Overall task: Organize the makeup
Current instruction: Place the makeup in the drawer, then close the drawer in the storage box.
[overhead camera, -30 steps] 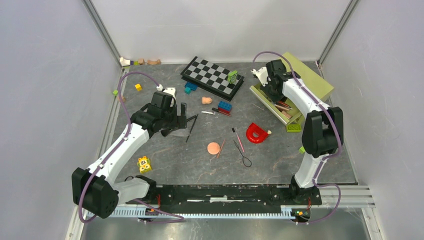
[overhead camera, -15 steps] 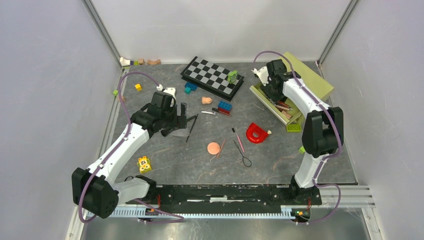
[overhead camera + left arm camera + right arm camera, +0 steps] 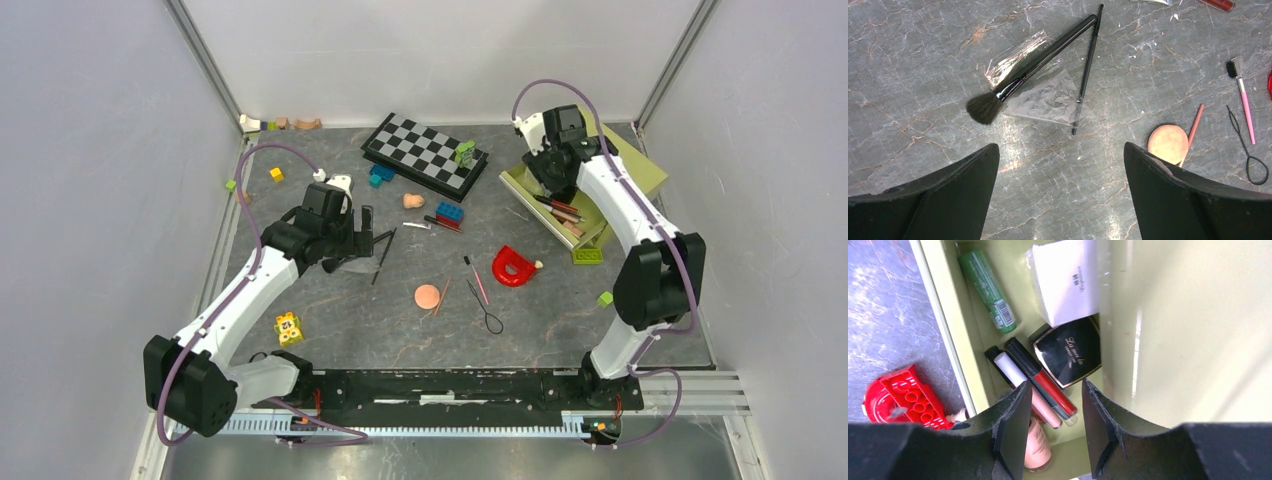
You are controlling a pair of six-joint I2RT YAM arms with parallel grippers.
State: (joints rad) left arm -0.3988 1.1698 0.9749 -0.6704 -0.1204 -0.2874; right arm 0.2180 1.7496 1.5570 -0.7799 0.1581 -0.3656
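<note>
Resting unseen from above: dark compact (image 3: 1070, 357) in tray (image 3: 950, 325).

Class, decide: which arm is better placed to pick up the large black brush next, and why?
Left. The left gripper hovers open with the large black brush right in front of it on the table. The right gripper is across the table, over the green box.

Top camera overlooks the whole table (image 3: 380, 325); wrist cameras face down, close
</note>
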